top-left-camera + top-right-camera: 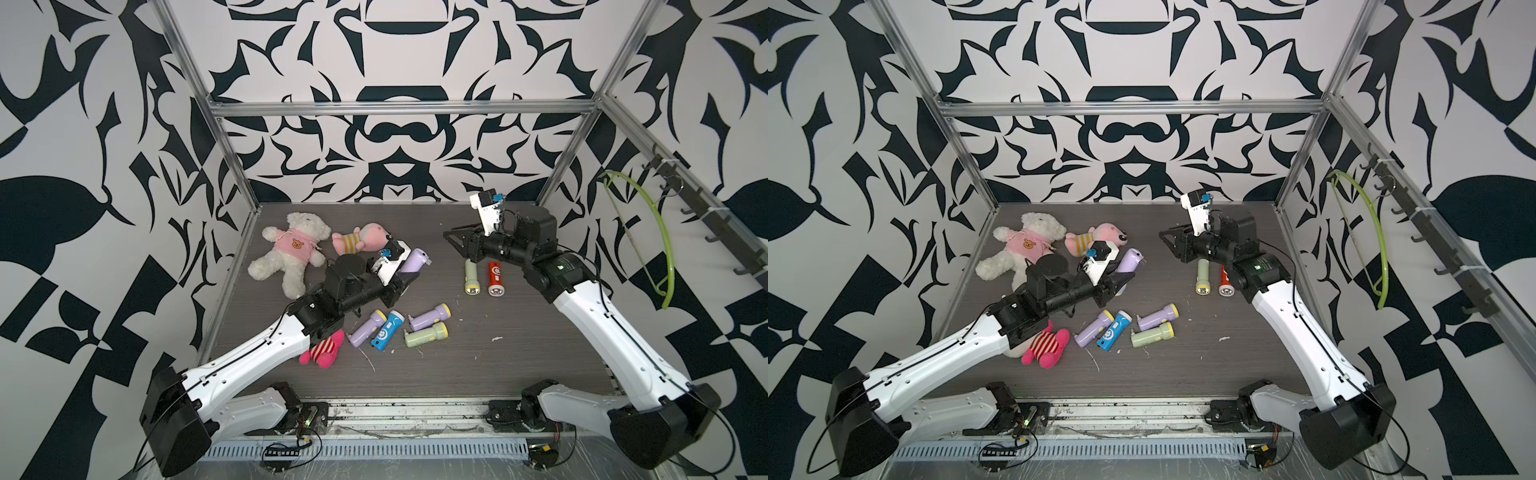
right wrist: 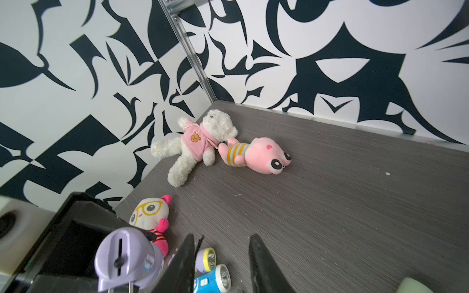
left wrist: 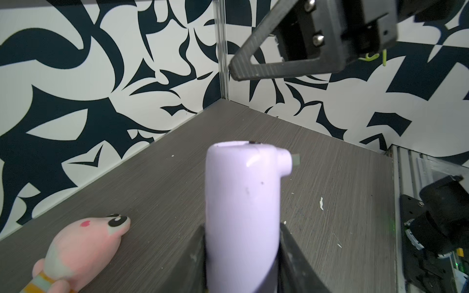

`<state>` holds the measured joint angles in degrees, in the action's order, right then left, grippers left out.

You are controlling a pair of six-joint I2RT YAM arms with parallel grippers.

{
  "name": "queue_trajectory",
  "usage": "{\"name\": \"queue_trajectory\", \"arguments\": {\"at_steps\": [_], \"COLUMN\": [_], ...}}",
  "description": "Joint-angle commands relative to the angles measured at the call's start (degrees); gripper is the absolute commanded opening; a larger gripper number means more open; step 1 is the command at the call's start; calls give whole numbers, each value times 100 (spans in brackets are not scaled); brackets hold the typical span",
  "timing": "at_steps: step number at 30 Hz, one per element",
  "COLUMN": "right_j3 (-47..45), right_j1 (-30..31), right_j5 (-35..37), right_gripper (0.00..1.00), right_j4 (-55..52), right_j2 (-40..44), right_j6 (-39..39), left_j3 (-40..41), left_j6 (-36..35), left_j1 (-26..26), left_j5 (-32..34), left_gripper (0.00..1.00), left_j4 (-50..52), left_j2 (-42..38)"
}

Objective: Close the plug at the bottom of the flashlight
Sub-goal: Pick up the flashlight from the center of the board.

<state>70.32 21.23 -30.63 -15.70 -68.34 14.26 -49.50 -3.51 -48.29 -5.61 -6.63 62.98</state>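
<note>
Left gripper [image 3: 241, 227] is clamping a pale lilac plastic flashlight [image 3: 241, 190] over the grey woodgrain counter [image 3: 330, 152], its hinged plug [image 3: 285, 162] sticking out. Right gripper [image 2: 221, 238], jaws apart and empty, is hovering nearby; an off-centre push could be twisting the flashlight loose.

a lab robot cell; aluminium frame [image 1: 399, 109], black-and-white patterned walls [image 1: 399, 50], grey tabletop [image 1: 457, 365], cable duct [image 1: 374, 449] and mounting rail [image 1: 407, 415] along the front

Smooth, faintly glossy lilac plastic on the flashlight [image 3: 241, 203]. Matt grey wood-grain on the table [image 3: 330, 157]. Fluffy white plush on the teddy bear [image 2: 187, 154]; short-piled cloth on the pink toy [image 2: 258, 154]. Matt black plastic on the right end effector [image 2: 221, 238]. Brushed metal on the frame rail [image 1: 399, 109].
</note>
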Motion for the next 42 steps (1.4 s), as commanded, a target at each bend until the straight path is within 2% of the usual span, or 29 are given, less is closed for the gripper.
{"name": "queue_trajectory", "arguments": {"at_steps": [1, 4, 8, 11, 14, 25, 30, 42], "right_j3": [349, 491, 825, 800, 649, 638, 695, 499], "right_j1": [192, 499, 896, 1017, 1050, 1445, 1688, 1870], "right_j5": [-363, -565, -1216, -1750, -1964, -2735, -2691, -2707], "right_gripper": [38, 39, 39, 39, 40, 42, 41, 41], "right_j4": [428, 374, -48, -86, -126, -1111, -1605, -1619], "right_j2": [-50, -112, -259, -248, -123, -79, -43, 240], "right_j6": [156, -5, -445, -634, -863, -1766, -2141, -2173], "left_j3": [235, 552, 915, 1055, 1071, 1032, 1044, 1025], "left_j6": [-255, -512, -1042, -1264, -1451, -1411, -1278, -1170], "left_j1": [-13, -12, -9, -6, -5, 4, 4, 4], "left_j5": [-197, -407, -782, -923, -1220, -1795, -2038, -2275], "left_gripper": [0, 0, 0, 0, 0, 0, 0, 0], "left_j4": [-133, -338, -397, -238, 79, 466, 444, 434], "left_j2": [-280, -592, -1060, -1368, -1580, -2045, -2240, -2317]}}
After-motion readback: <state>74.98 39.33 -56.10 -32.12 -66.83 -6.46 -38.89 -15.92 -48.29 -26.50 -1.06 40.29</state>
